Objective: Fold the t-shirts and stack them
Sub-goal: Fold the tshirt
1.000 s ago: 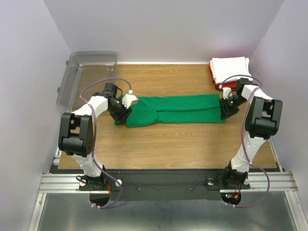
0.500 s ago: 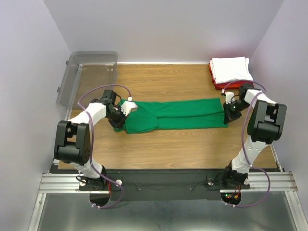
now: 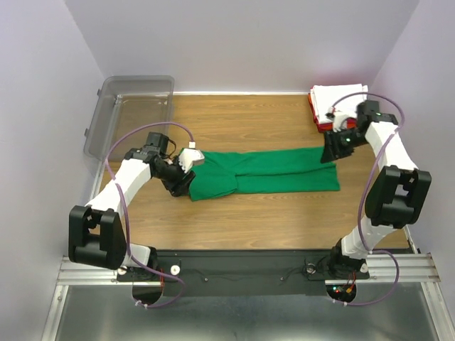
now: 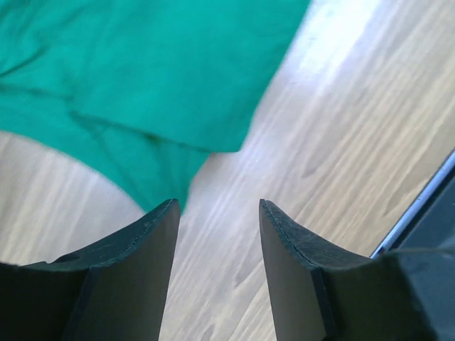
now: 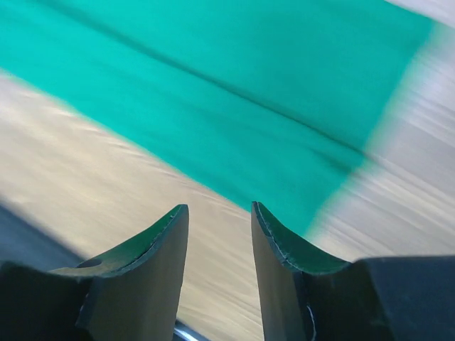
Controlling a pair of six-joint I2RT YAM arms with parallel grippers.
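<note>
The green t-shirt lies on the wooden table as a long strip folded lengthwise, running left to right. My left gripper is open and empty at the shirt's near-left corner. In the left wrist view only bare wood shows between the jaws, and the green cloth lies just beyond them. My right gripper is open and empty above the shirt's right end. The right wrist view is blurred, with green cloth past the fingertips. The folded white t-shirt rests on the folded red one at the back right.
A clear grey plastic bin stands at the back left corner, leaning on the wall. Purple walls close the table on the left, back and right. A black rail runs along the near edge by the arm bases.
The green strip has slid slightly nearer and to the right. My right gripper has moved off the shirt's right end, back and up. My left gripper has shifted to the near-left corner.
</note>
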